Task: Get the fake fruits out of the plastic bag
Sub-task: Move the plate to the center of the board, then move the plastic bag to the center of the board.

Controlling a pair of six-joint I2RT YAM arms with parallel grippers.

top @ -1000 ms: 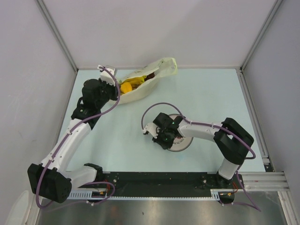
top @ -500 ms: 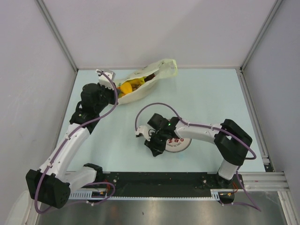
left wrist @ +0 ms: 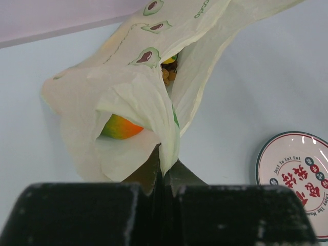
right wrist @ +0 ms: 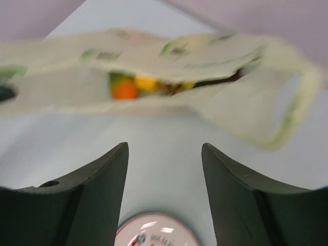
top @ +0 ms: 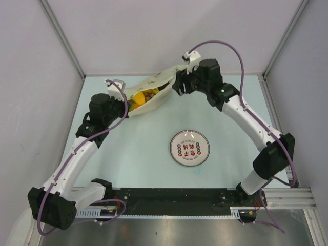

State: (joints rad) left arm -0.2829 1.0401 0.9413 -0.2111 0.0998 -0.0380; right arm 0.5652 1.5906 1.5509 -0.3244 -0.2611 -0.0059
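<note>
Your left gripper (left wrist: 164,177) pinches the bag (left wrist: 128,97) by its rim, fruits (left wrist: 121,128) inside, at the table's (top: 230,128) far edge, and your right gripper (right wrist: 164,154) gapes empty before its mouth; reach in crooked and you could snag film, yanking the bag loose.

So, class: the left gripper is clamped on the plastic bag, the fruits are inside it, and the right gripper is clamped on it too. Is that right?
Not quite: the right gripper is open, short of the plastic bag, as the right wrist view shows. The left gripper is clamped on it, with the fruits inside.
</note>
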